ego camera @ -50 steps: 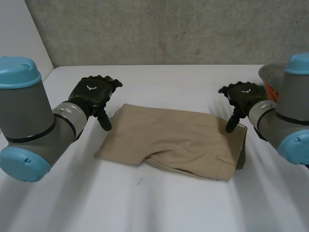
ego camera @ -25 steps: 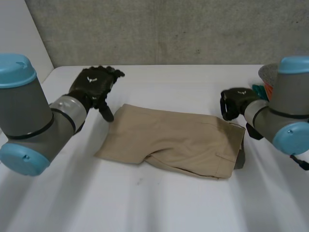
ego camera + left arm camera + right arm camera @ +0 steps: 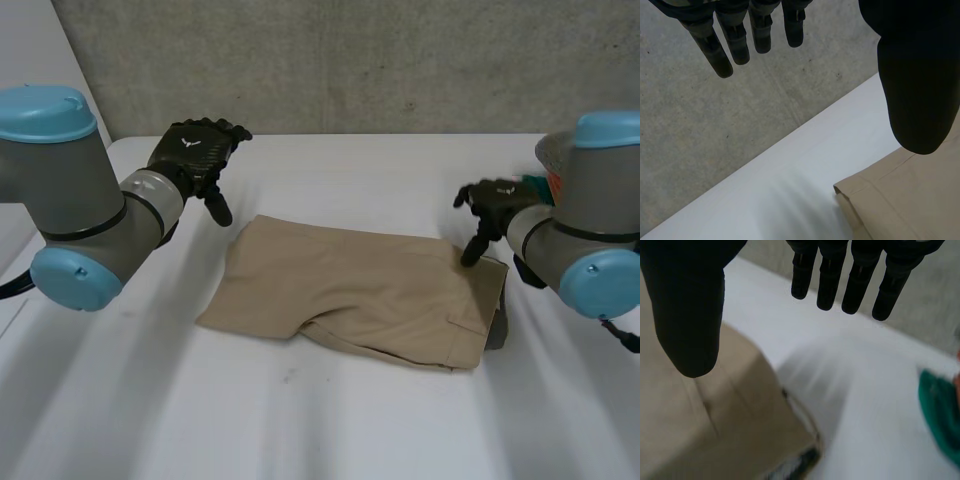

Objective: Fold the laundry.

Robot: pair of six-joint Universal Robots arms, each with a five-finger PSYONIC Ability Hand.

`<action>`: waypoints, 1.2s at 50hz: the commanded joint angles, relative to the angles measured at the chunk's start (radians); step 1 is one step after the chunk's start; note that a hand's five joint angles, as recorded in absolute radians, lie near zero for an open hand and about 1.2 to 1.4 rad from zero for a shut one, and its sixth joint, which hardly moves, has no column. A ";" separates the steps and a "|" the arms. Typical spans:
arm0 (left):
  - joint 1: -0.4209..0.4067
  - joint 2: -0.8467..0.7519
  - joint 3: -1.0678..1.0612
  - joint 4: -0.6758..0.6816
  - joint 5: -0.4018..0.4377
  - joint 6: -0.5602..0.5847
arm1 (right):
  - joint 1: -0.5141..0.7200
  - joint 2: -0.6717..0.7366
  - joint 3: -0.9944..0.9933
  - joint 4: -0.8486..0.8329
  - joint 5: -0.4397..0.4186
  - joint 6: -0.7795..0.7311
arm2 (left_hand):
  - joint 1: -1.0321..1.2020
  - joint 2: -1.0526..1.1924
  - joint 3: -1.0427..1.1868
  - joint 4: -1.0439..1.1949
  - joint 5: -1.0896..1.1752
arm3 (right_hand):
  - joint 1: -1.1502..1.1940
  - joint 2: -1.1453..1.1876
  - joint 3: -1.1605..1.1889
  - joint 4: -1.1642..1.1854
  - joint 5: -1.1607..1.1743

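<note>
A pair of tan shorts (image 3: 360, 292) lies folded flat in the middle of the white table (image 3: 330, 420). My left hand (image 3: 196, 152) hovers above the table beyond the shorts' far left corner, fingers straight and thumb hanging down, holding nothing. In the left wrist view that hemmed corner (image 3: 880, 192) lies under the thumb (image 3: 920, 75). My right hand (image 3: 493, 203) hangs over the shorts' far right corner, open, thumb pointing down at the cloth. In the right wrist view the tan cloth (image 3: 705, 425) lies under the thumb, its fingers (image 3: 840, 275) straight above bare table.
A grey basket (image 3: 556, 155) with orange and green cloth stands at the table's far right, behind my right arm. Green cloth (image 3: 940, 405) lies beside the right hand. A grey concrete wall (image 3: 350, 60) runs behind the table.
The left hand rose and drew back from the shorts' corner. The right hand curled shut half a second ago and has opened again, thumb down over the right corner.
</note>
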 commanded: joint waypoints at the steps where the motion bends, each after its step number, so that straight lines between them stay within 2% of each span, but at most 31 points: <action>1: -0.003 0.018 -0.018 0.024 0.002 0.002 | -0.010 0.136 -0.098 0.066 -0.019 0.053 | -0.018 -0.030 -0.034 -0.024 -0.049 | -0.014 -0.010 -0.017 0.004 0.031; 9: 0.000 0.012 -0.020 0.024 0.002 0.006 | -0.005 0.180 -0.124 0.096 -0.032 0.043 | -0.018 -0.030 -0.034 -0.024 -0.049 | -0.008 -0.005 -0.011 0.010 0.036; 11: 0.002 0.009 -0.018 0.025 0.002 0.006 | -0.005 0.180 -0.124 0.097 -0.032 0.042 | -0.018 -0.030 -0.034 -0.024 -0.049 | 0.088 0.092 0.085 0.106 0.133; 12: 0.002 0.009 -0.018 0.025 0.002 0.006 | -0.005 0.177 -0.124 0.100 -0.033 0.042 | -0.018 -0.030 -0.034 -0.024 -0.049 | 0.266 0.270 0.263 0.284 0.311; 14: 0.000 0.006 -0.017 0.025 0.002 0.006 | -0.005 0.165 -0.115 0.096 -0.030 0.048 | -0.018 -0.030 -0.034 -0.024 -0.049 | 0.969 0.973 0.966 0.987 1.014; 16: 0.000 0.003 -0.015 0.025 0.002 0.008 | -0.005 0.144 -0.092 0.091 -0.024 0.057 | -0.018 -0.030 -0.034 -0.024 -0.049 | 0.973 0.976 0.970 0.991 1.018; 20: 0.000 -0.012 -0.004 0.025 0.002 0.008 | 0.024 -0.008 0.015 0.015 -0.030 0.051 | -0.018 -0.030 -0.034 -0.024 -0.049 | 0.973 0.976 0.970 0.991 1.018; 23: -0.003 -0.032 0.019 0.025 0.002 0.014 | 0.042 -0.195 0.107 -0.045 -0.058 0.027 | -0.018 -0.030 -0.034 -0.024 -0.049 | 0.973 0.976 0.970 0.991 1.018; 26: -0.012 -0.071 0.068 0.018 0.003 0.031 | 0.064 -0.364 0.185 -0.070 -0.127 -0.006 | -0.018 -0.030 -0.034 -0.024 -0.049 | 0.973 0.976 0.970 0.991 1.018; 33: -0.044 -0.138 0.154 -0.010 0.012 0.100 | 0.151 -0.531 0.271 -0.068 -0.237 -0.067 | -0.018 -0.030 -0.034 -0.024 -0.049 | 0.973 0.976 0.970 0.991 1.018; 41: -0.089 -0.199 0.184 -0.034 0.061 0.202 | 0.205 -0.657 0.350 -0.076 -0.286 -0.200 | -0.018 -0.030 -0.034 -0.024 -0.049 | 0.973 0.976 0.970 0.991 1.018; 45: -0.103 -0.227 0.186 -0.036 0.069 0.244 | 0.219 -0.677 0.362 -0.087 -0.289 -0.251 | -0.018 -0.030 -0.034 -0.024 -0.049 | 0.973 0.976 0.970 0.991 1.018; 46: -0.104 -0.232 0.188 -0.037 0.068 0.255 | 0.219 -0.676 0.360 -0.090 -0.286 -0.256 | 0.026 0.014 0.009 0.020 -0.006 | 0.973 0.976 0.970 0.991 1.018; 47: -0.104 -0.236 0.191 -0.039 0.066 0.262 | 0.216 -0.674 0.357 -0.093 -0.280 -0.260 | 0.184 0.172 0.167 0.178 0.152 | 0.973 0.976 0.970 0.991 1.018; 48: -0.101 -0.242 0.198 -0.039 0.058 0.272 | 0.211 -0.663 0.350 -0.098 -0.264 -0.265 | 0.560 0.549 0.544 0.554 0.529 | 0.973 0.976 0.970 0.991 1.018; 51: -0.089 -0.241 0.214 -0.039 0.031 0.275 | 0.199 -0.636 0.339 -0.102 -0.237 -0.271 | 1.193 1.182 1.177 1.188 1.162 | 0.973 0.976 0.970 0.991 1.018; 58: -0.061 -0.224 0.316 -0.025 -0.061 0.238 | 0.187 -0.484 0.220 -0.154 -0.159 -0.285 | 1.204 1.192 1.187 1.198 1.172 | 0.973 0.976 0.970 0.991 1.018; 60: -0.057 -0.201 0.376 0.007 -0.077 0.217 | 0.188 -0.423 0.128 -0.229 -0.110 -0.290 | 1.204 1.192 1.187 1.198 1.172 | 0.973 0.976 0.970 0.991 1.018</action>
